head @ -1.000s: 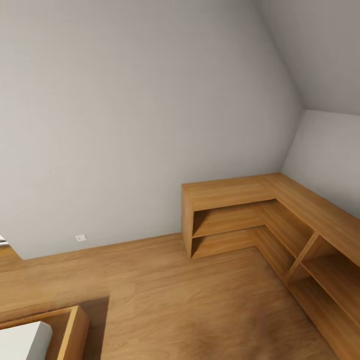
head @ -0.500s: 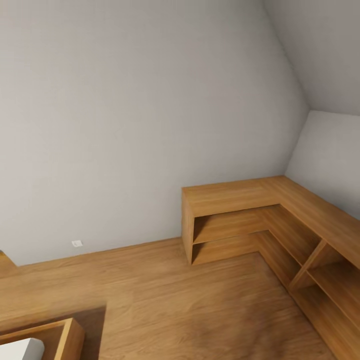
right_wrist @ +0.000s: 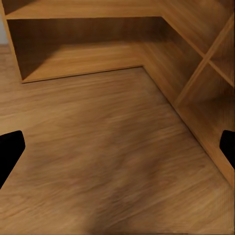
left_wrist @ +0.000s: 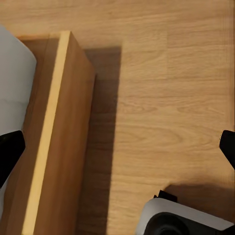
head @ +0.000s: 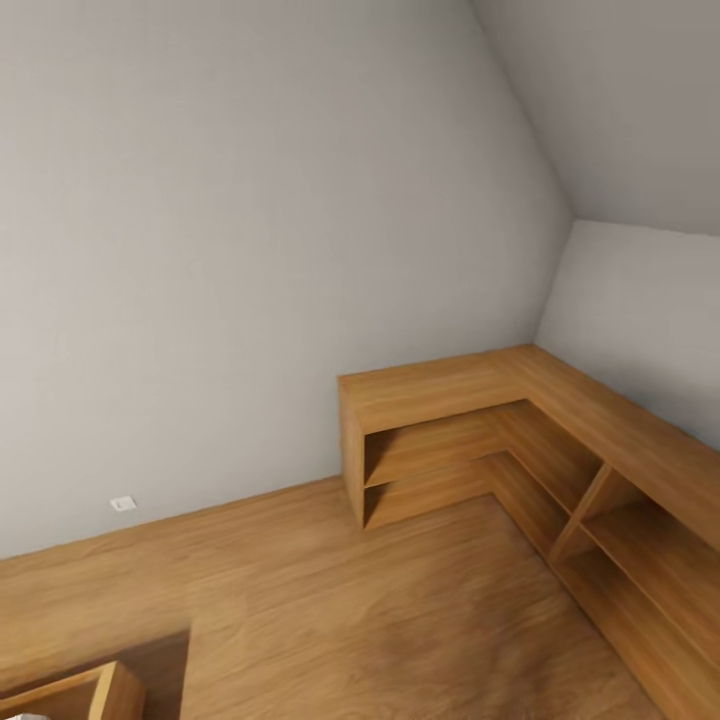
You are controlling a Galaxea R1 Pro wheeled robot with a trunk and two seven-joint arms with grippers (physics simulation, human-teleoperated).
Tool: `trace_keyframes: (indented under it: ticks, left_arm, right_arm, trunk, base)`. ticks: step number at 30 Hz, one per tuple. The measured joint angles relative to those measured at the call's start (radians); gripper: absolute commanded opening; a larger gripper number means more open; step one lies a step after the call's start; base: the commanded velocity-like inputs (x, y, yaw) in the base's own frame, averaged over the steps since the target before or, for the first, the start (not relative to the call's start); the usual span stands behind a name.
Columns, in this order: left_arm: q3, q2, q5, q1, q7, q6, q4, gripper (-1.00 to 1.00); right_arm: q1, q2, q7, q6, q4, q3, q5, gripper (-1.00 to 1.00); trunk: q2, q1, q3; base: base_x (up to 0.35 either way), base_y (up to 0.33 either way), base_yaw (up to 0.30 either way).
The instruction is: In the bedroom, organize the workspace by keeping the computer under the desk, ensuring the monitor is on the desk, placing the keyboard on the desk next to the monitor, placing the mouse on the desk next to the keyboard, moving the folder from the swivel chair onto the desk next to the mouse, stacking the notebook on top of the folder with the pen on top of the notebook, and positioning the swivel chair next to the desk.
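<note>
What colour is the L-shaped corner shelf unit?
Warm light-brown wood grain, close to the floor's tone; the shelf unit shows best in the head view.

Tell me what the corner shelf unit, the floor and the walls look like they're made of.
The L-shaped shelf unit looks like warm honey wood or wood veneer, matt, with faint grain along its top. The floor reads as wood planks or laminate, showing streaky grain and a slight sheen. The wall looks like plain pale grey painted plaster, flat and textureless.

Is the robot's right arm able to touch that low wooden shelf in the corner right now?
Probably not yet. The right end effector is open, with bare wooden floor between it and the corner shelf. Nothing blocks the way, but the robot would likely have to roll closer.
</note>
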Motion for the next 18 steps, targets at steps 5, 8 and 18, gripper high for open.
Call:
trace_keyframes:
  ticks: [5,8,18]
  left_arm:
    - [0.000,0.000,0.001,0.000,0.001,0.029,-0.002,1.00]
    - [0.000,0.002,0.003,0.000,0.001,0.075,-0.011,1.00]
    - [0.004,0.015,0.042,0.000,-0.001,0.263,-0.112,1.00]
  right_arm:
    - [0.000,0.001,0.001,0.000,0.000,0.002,0.001,1.00]
    - [0.000,0.004,0.003,0.000,0.000,0.007,0.002,1.00]
    - [-0.001,0.008,0.041,0.000,0.000,0.011,0.002,1.00]
  trunk:
    - [0.020,-0.011,0.009]
    - [0.020,-0.011,0.009]
    - [0.020,-0.011,0.011]
  base:
    - [0.000,0.000,-0.263]
    - [0.000,0.000,-0.264]
    - [0.000,0.000,-0.264]
